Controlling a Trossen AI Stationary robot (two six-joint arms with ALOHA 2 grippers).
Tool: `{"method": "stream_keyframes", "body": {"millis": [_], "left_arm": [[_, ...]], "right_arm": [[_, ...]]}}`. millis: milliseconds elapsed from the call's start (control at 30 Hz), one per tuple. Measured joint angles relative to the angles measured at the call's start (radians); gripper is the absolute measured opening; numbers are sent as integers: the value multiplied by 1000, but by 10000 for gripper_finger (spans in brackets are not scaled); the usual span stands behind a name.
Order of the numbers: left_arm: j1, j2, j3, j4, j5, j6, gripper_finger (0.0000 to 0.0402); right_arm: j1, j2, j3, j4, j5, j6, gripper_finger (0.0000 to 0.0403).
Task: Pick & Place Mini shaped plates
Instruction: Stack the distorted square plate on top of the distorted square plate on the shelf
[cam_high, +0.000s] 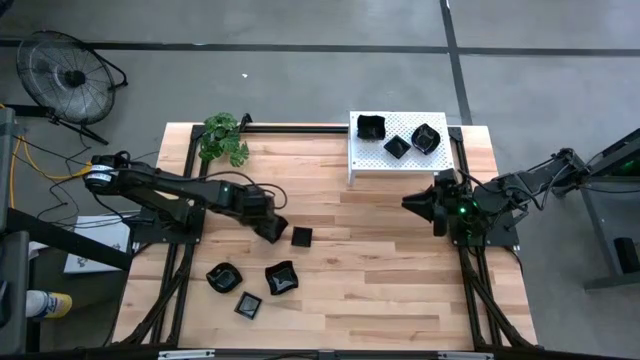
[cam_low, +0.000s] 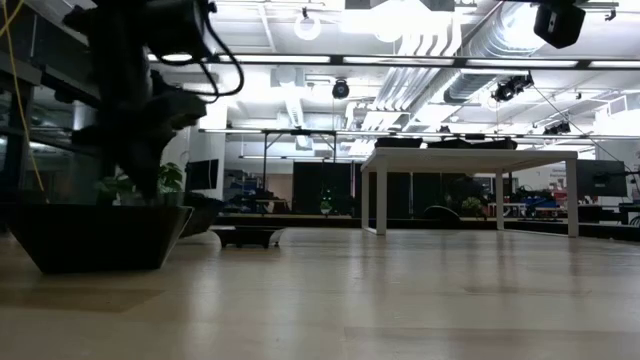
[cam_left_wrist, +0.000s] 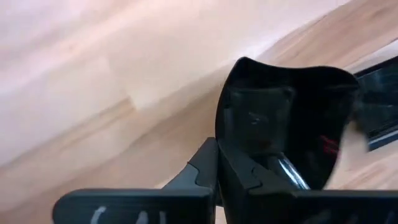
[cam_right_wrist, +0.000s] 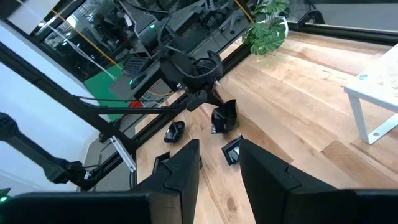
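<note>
Between the left end effector (cam_left_wrist: 249, 180) fingers, pinched by its rim, a square plate (cam_left_wrist: 283, 124) stands tilted above the table (cam_high: 380, 260).

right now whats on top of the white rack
Three black plates sit on the white rack: one at its left, one in the middle, one at its right. Anything underneath the rack is covered from above; the low view shows only floor-level clutter there.
</note>
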Motion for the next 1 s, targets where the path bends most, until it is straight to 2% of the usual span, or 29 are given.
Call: {"method": "stream_keyframes", "body": {"millis": [233, 400, 667, 800, 1000], "left_arm": [[0, 0, 76, -3, -91, 103, 0], [0, 0, 135, -3, -142, 181, 0], [0, 0, 193, 4, -186, 255, 0], [0, 0, 239, 66, -228, 346, 0], [0, 0, 339, 174, -349, 554, 0]], "right_arm": [[0, 2, -8, 6, 13, -5, 108], [0, 31, -61, 47, 37, 16, 108], [0, 106, -171, 339, 59, -10, 108], [0, 158, -210, 511, 61, -66, 108], [-2, 250, -213, 629, 111, -143, 108]]}}
